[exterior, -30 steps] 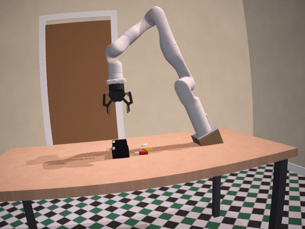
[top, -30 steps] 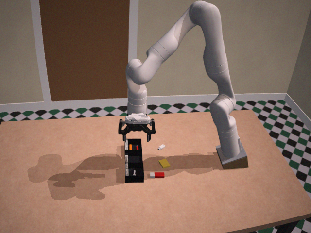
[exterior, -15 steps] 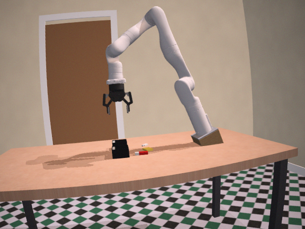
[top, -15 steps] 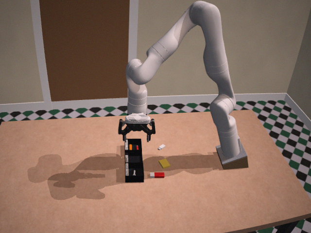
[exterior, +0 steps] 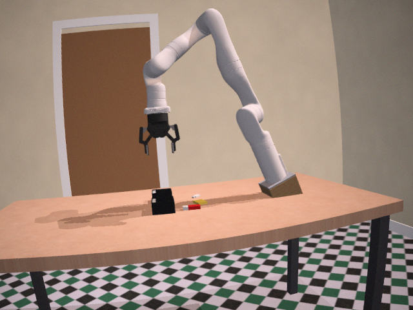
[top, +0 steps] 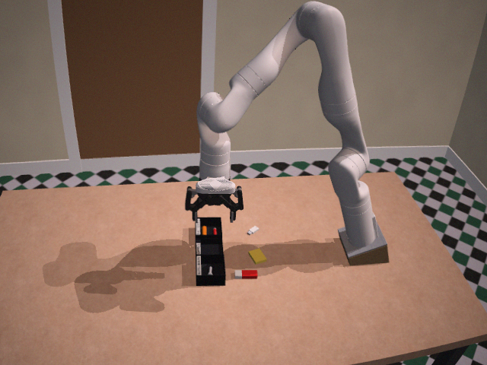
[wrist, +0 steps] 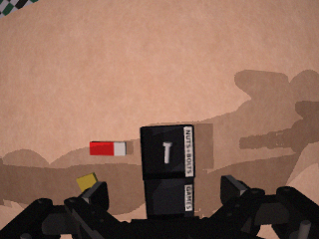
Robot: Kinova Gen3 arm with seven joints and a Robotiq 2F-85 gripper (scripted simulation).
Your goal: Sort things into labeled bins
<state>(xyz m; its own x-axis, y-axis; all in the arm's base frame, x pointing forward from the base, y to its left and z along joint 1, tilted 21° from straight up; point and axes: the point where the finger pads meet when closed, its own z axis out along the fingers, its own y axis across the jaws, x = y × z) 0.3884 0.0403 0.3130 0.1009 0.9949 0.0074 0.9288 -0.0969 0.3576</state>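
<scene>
A row of three black bins [top: 210,251] stands on the table, each with a white label on its left side. The far bin holds an orange thing [top: 205,230] and a small red thing [top: 214,230]. The middle bin [top: 210,248] looks empty. The near bin holds a white bolt [top: 210,270], which also shows in the wrist view [wrist: 165,151]. My gripper [top: 214,215] is open and empty, high above the middle and near bins. On the table to the right of the bins lie a small white thing [top: 253,230], a yellow block [top: 257,255] and a red and white thing [top: 246,274].
The arm's base [top: 364,243] stands on the table to the right of the loose things. The bins show as a black block in the exterior view [exterior: 162,201], with the gripper [exterior: 159,145] far above them.
</scene>
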